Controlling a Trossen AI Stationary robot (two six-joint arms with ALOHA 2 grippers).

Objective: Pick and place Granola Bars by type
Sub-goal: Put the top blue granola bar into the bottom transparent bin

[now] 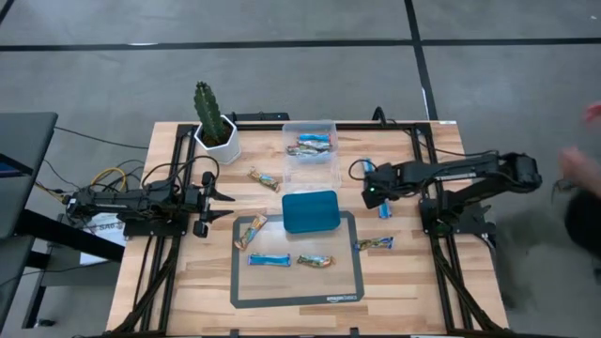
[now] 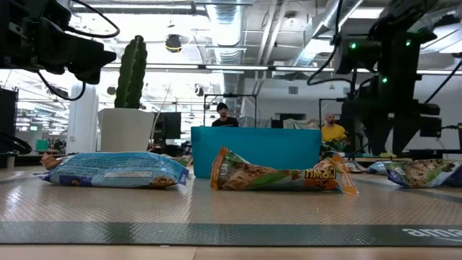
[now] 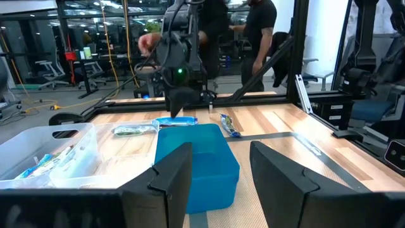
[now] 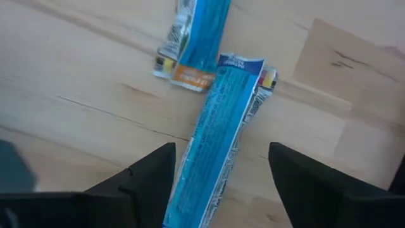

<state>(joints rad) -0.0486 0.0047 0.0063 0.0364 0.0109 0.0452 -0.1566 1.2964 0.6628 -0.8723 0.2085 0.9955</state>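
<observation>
Granola bars lie scattered. A blue bar point(image 1: 269, 259) and a tan bar point(image 1: 316, 261) lie on the grey mat, with another point(image 1: 251, 232) at its far left corner. Several sit in the clear box point(image 1: 311, 141). One point(image 1: 265, 178) lies on the wood, and one point(image 1: 374, 243) at the mat's right edge. My right gripper point(image 4: 221, 152) is open above a blue bar point(image 4: 218, 139) lying flat on the wood, one finger on each side; a second blue bar point(image 4: 199, 38) lies just past it. My left gripper point(image 1: 223, 204) waits open at the table's left, pointing at the teal tray point(image 3: 196, 158).
The teal tray point(image 1: 310, 211) sits mid-table, at the mat's far edge, with the clear box behind it. A potted cactus point(image 1: 214, 122) stands at the far left. A blurred person point(image 1: 582, 178) moves beyond the table's right edge. Bare wood lies along the near edge.
</observation>
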